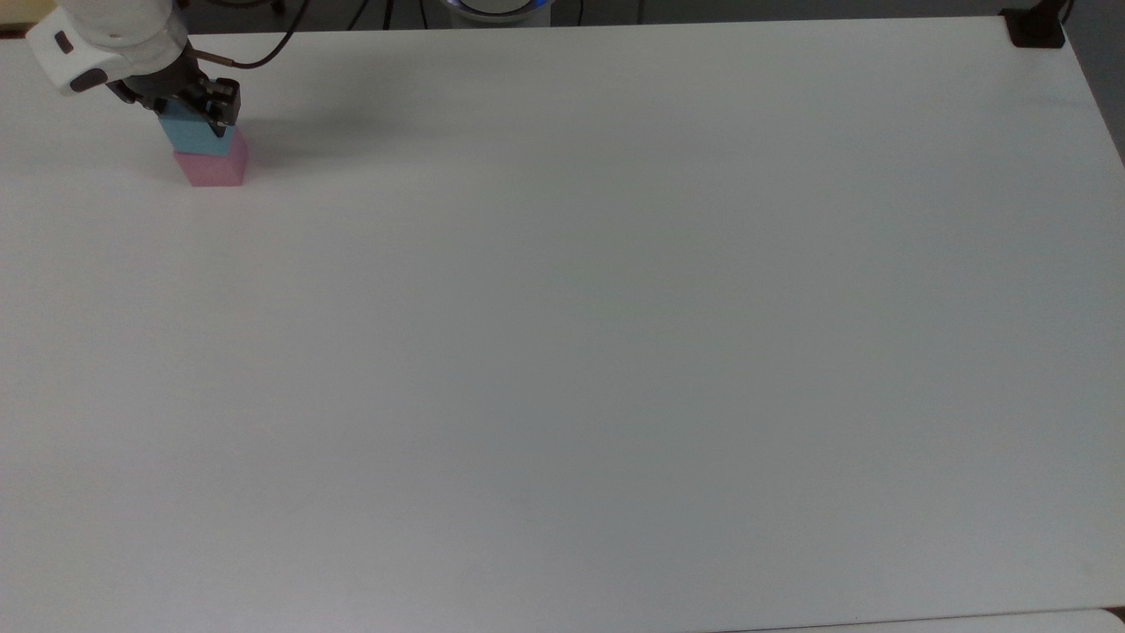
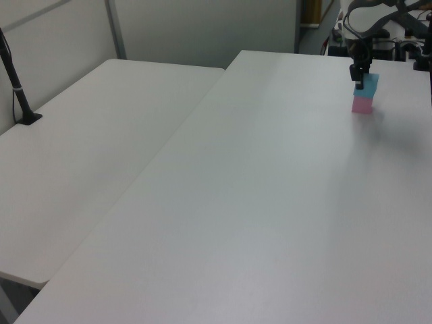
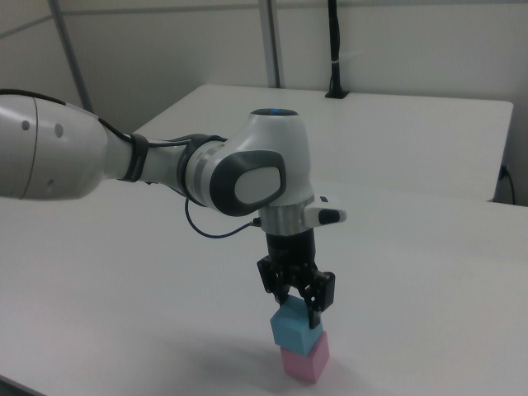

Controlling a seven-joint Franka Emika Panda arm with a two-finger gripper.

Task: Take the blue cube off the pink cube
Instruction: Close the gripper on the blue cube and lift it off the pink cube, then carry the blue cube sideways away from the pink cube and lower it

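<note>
Standing near the far left corner of the white table (image 1: pixel 562 352) in the top view, the blue cube (image 1: pixel 189 134) was seen stacked on the pink cube (image 1: pixel 211 167), with the gripper (image 1: pixel 189 110) lowered over it and its fingers set on either side; whether they pressed the cube could not be told. Seen from the left view, the gripper (image 2: pixel 360 77) was placed at the blue cube (image 2: pixel 366 84), atop the pink cube (image 2: pixel 362 104). Viewed from the right view, the gripper (image 3: pixel 299 307) was shown straddling the blue cube (image 3: pixel 294 332), which rested slightly askew on the pink cube (image 3: pixel 306 361).
</note>
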